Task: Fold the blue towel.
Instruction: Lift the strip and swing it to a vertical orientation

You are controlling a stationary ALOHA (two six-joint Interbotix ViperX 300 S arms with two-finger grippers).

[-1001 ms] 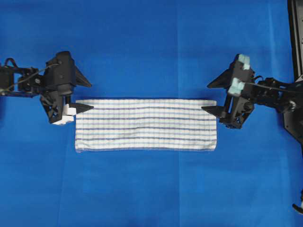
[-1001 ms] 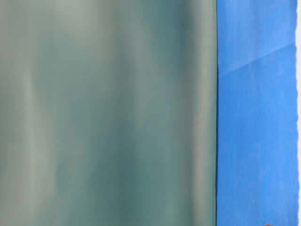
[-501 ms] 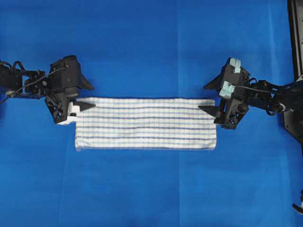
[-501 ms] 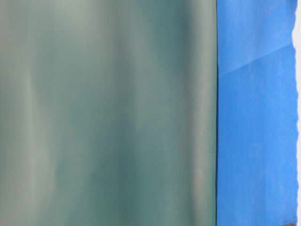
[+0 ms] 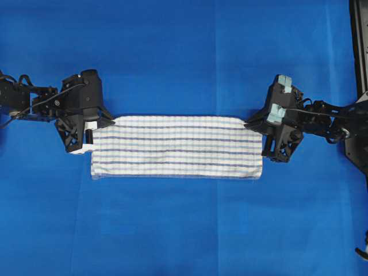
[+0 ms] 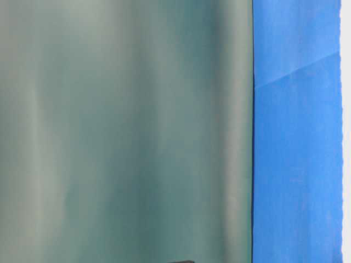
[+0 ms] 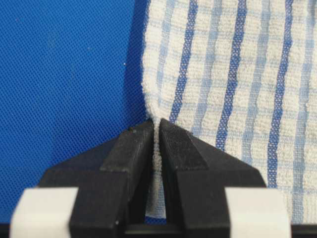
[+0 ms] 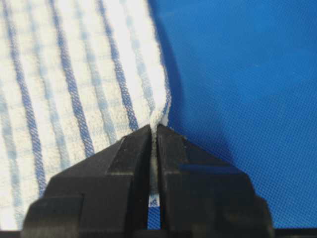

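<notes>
The blue towel (image 5: 177, 147), white with thin dark-blue and light-blue stripes, lies as a long folded strip across the middle of the table. My left gripper (image 5: 107, 122) is shut on the towel's far-left corner; the left wrist view shows the cloth (image 7: 233, 64) pinched between the jaws of the gripper (image 7: 155, 128). My right gripper (image 5: 253, 123) is shut on the far-right corner; the right wrist view shows the towel (image 8: 74, 74) edge clamped in the gripper (image 8: 154, 130). Both held corners are still at table level.
The plain blue table covering (image 5: 184, 52) lies under everything. A black frame rail (image 5: 359, 40) runs along the right edge. The table-level view is mostly filled by a blurred grey-green surface (image 6: 126, 131).
Both grippers were open at the towel's far corners and have closed on them. The towel's far edge has shifted slightly.
</notes>
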